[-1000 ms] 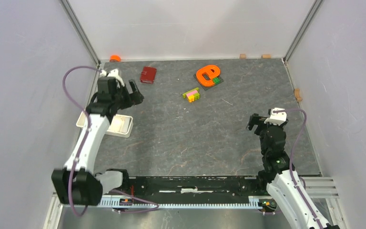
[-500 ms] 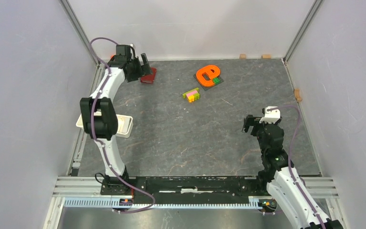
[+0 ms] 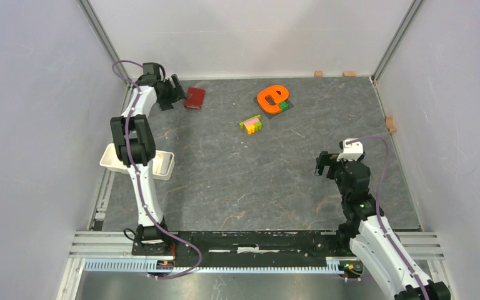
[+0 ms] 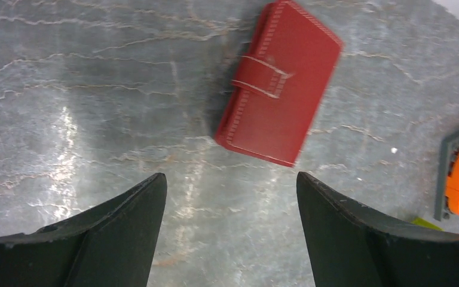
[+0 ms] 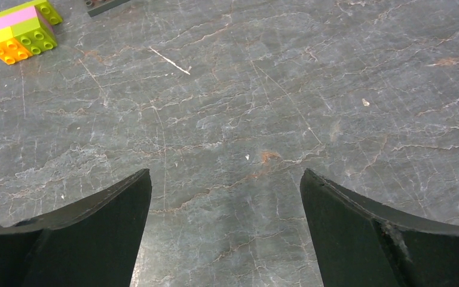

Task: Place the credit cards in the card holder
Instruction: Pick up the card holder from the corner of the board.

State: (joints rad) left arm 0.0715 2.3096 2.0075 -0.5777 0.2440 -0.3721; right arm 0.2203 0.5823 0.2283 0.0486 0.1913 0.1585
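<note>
Jaws of the left gripper (image 4: 230,179) are standing wide apart, holding nothing, just short of the card holder (image 4: 278,84) — lying closed at the far left of the table (image 3: 256,181). The right gripper (image 5: 226,173) is hanging equally wide, empty. The left arm (image 3: 139,178) is crossing the white tray (image 3: 164,165) — contents hard to make out.

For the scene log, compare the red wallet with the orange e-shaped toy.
The red wallet is a dark red rectangle, strapped shut; the orange toy is bright orange and e-shaped. The wallet lies straight on the table; the toy rests on a dark grey plate. Both lie flat near the table's far edge.
</note>
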